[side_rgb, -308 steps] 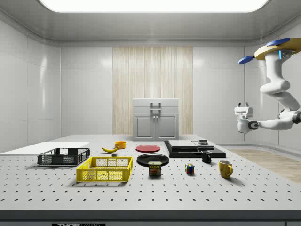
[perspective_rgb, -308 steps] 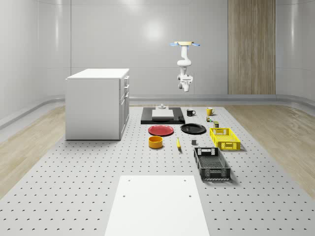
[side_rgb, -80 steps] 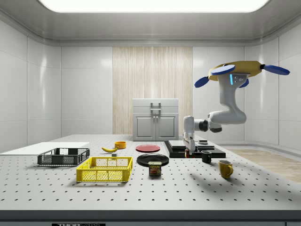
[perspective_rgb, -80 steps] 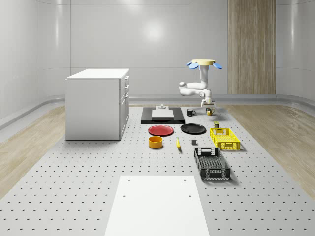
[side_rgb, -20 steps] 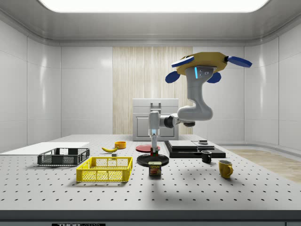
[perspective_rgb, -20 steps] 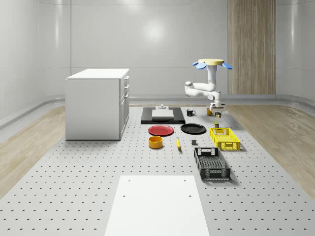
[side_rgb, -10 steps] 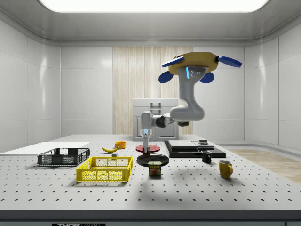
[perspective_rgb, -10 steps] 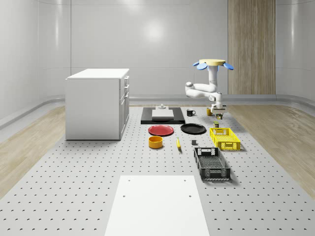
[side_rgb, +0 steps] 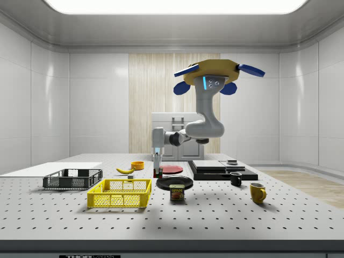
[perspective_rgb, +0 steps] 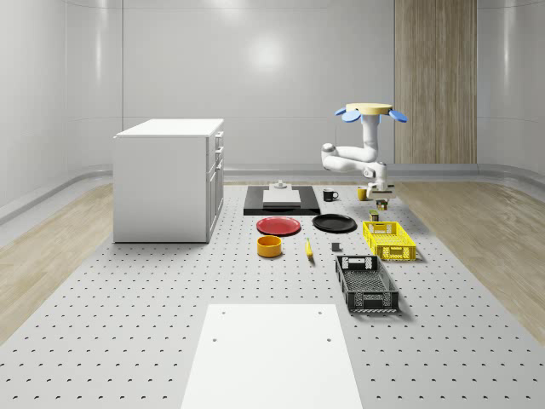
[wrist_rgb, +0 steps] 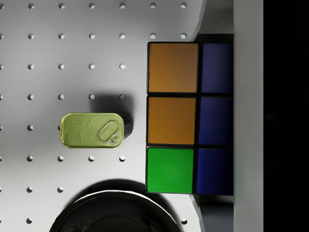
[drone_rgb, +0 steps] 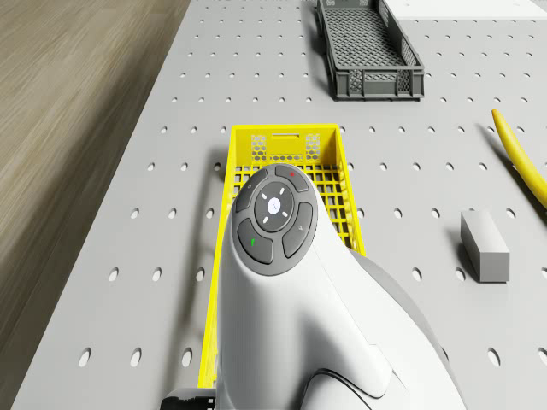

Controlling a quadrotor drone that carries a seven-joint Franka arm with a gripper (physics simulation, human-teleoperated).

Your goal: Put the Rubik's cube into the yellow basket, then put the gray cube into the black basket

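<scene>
My gripper (perspective_rgb: 381, 204) is shut on the Rubik's cube (side_rgb: 156, 173), which hangs a little above the table just off the yellow basket's (side_rgb: 120, 193) right end in the side view. The wrist view shows the cube's orange, green and blue faces (wrist_rgb: 188, 118) over a green can (wrist_rgb: 94, 130). The drone (side_rgb: 217, 72) hovers above the black plate and the can; its camera looks down the arm (drone_rgb: 291, 282) onto the yellow basket (drone_rgb: 282, 145). The gray cube (drone_rgb: 484, 245) lies on the table beside the yellow basket. The black basket (perspective_rgb: 366, 283) stands nearer the camera.
A black plate (side_rgb: 174, 182), a red plate (perspective_rgb: 279, 226), an orange bowl (perspective_rgb: 270, 246) and a banana (drone_rgb: 517, 162) lie nearby. Two mugs (side_rgb: 258, 192) and a black slab (perspective_rgb: 281, 201) sit farther back. A white cabinet (perspective_rgb: 166, 179) stands at the whole-scene view's left.
The drone and arm have drifted toward the side view's left, carrying the Rubik's cube from over the can to beside the yellow basket's end.
</scene>
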